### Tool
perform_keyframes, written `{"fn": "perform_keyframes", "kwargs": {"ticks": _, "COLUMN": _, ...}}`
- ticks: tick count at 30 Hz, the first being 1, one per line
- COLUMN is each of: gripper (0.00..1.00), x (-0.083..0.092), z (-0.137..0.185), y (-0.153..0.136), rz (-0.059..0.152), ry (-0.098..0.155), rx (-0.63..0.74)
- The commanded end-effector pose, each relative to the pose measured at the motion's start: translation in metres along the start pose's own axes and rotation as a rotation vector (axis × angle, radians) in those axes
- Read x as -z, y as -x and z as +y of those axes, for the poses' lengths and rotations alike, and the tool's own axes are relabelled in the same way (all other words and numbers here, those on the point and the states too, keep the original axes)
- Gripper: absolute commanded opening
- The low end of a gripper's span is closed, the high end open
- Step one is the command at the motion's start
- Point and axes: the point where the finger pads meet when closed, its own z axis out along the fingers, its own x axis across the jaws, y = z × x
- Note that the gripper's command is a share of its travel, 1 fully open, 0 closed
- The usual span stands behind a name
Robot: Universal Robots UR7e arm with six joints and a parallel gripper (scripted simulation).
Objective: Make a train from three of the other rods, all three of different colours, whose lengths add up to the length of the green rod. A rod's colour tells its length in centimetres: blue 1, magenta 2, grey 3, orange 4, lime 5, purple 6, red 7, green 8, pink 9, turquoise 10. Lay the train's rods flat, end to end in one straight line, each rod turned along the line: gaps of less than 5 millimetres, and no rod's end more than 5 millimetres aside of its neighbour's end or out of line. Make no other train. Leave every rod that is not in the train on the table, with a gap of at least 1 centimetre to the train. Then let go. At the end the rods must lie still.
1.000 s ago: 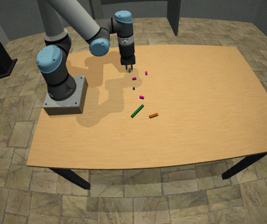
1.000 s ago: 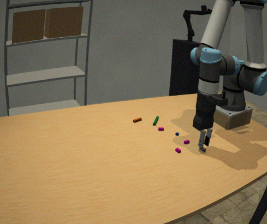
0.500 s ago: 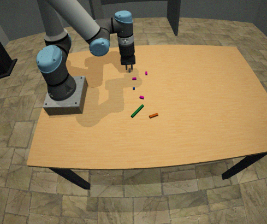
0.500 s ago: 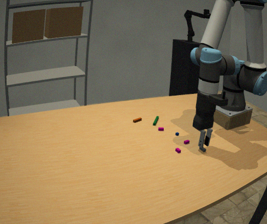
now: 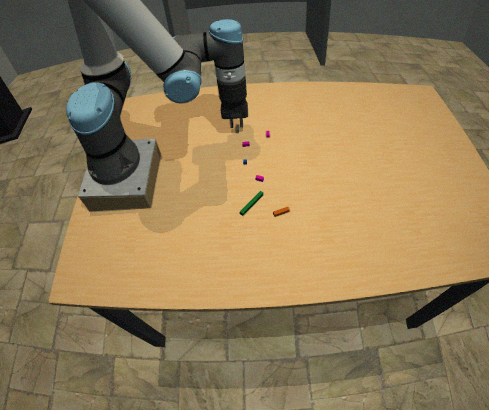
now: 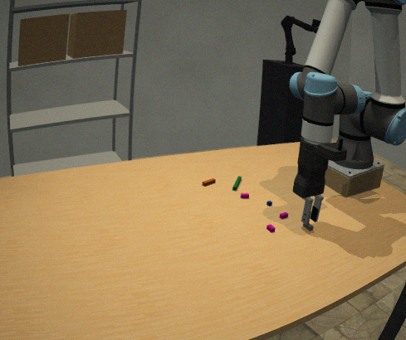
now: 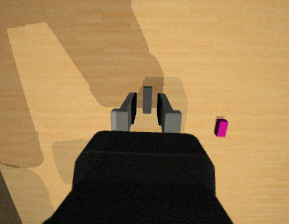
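A small grey rod (image 7: 147, 99) lies flat on the table between my gripper's fingers, with a gap on each side. The gripper (image 5: 236, 124) is open and low over the table, near the robot base. It also shows in the exterior view (image 6: 310, 221), with the grey rod (image 6: 309, 227) at its fingertips. The green rod (image 5: 251, 203) lies further forward, and the orange rod (image 5: 281, 211) lies just right of it. A blue rod (image 5: 245, 162) lies between the gripper and the green rod. Three magenta rods (image 5: 268, 134) (image 5: 246, 144) (image 5: 259, 178) are scattered around it.
The robot base (image 5: 118, 182) stands on the table to the left of the rods. One magenta rod (image 7: 221, 127) lies to the right of the fingers in the wrist view. A shelf (image 6: 69, 83) stands behind the table.
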Motion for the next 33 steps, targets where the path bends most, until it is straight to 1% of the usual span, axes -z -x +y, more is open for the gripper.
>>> {"fn": "perform_keyframes", "kwargs": {"ticks": 1, "gripper": 0.54, "x": 0.000, "z": 0.000, "y": 0.000, "rz": 0.001, "ry": 0.000, "rx": 0.000}}
{"fn": "perform_keyframes", "kwargs": {"ticks": 8, "gripper": 0.54, "x": -0.003, "z": 0.000, "y": 0.000, "rz": 0.001, "ry": 0.000, "rx": 0.000}}
{"fn": "perform_keyframes", "kwargs": {"ticks": 18, "gripper": 0.54, "x": -0.012, "z": 0.000, "y": 0.000, "rz": 0.001, "ry": 0.000, "rx": 0.000}}
{"fn": "perform_keyframes", "kwargs": {"ticks": 33, "gripper": 0.54, "x": -0.017, "z": 0.000, "y": 0.000, "rz": 0.001, "ry": 0.000, "rx": 0.000}}
